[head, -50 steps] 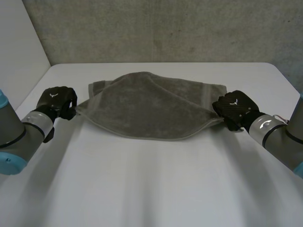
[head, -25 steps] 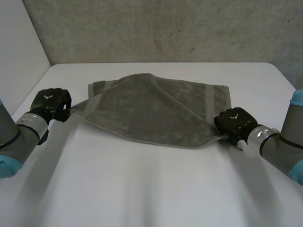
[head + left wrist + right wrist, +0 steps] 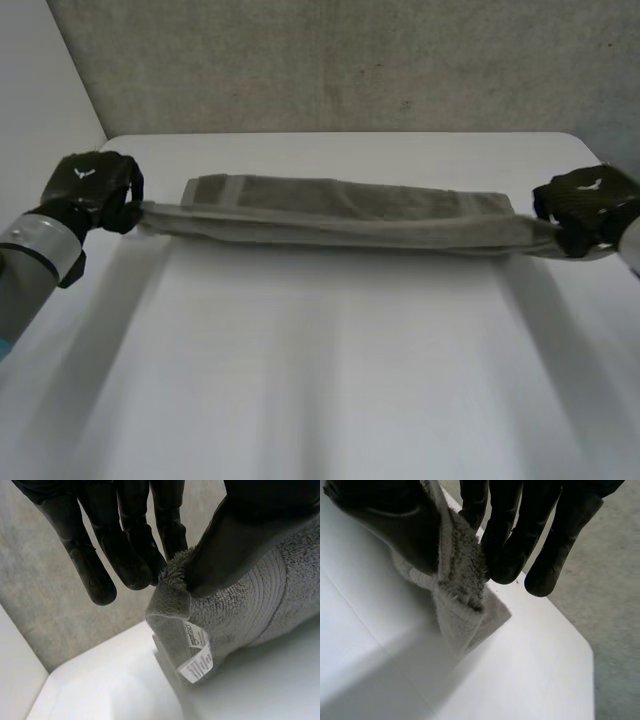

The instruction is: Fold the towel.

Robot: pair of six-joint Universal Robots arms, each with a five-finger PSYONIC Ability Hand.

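We pinch the towel [image 3: 340, 212] between thumb and fingers of the left hand [image 3: 95, 185] and right hand [image 3: 585, 205] (one end corner each), stretching it taut across the far surface [image 3: 320, 380], presumably to straighten the fold.

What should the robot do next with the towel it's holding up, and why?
The left hand and right hand each pinch a corner of the towel, stretched tight between them well above the table. So the best next move is probably to carry that held edge over to the towel's far edge and lay it down, making a fold.
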